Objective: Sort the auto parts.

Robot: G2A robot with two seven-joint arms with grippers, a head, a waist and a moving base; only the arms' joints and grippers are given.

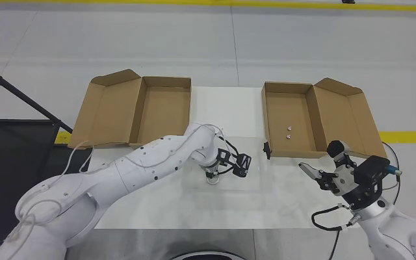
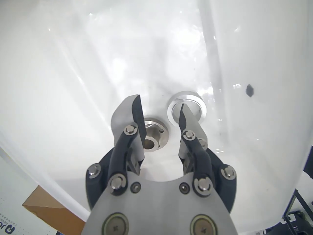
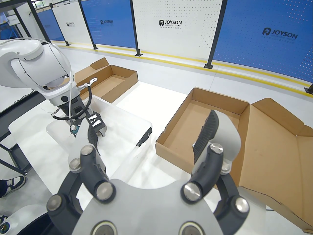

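In the left wrist view my left gripper stands open low inside a clear plastic bin. A metal flanged hub lies between its fingers, close to one pad. A silver ring part lies just beyond the other fingertip. From above, the left gripper is at the table's middle. My right gripper hangs open and empty at the near right, in front of the right cardboard box, which holds two small parts. In its own view the right gripper holds nothing.
An open cardboard box with its flap out lies at the table's far left. The clear bin has a black latch on the side facing the right box. A small black speck sits on the bin floor.
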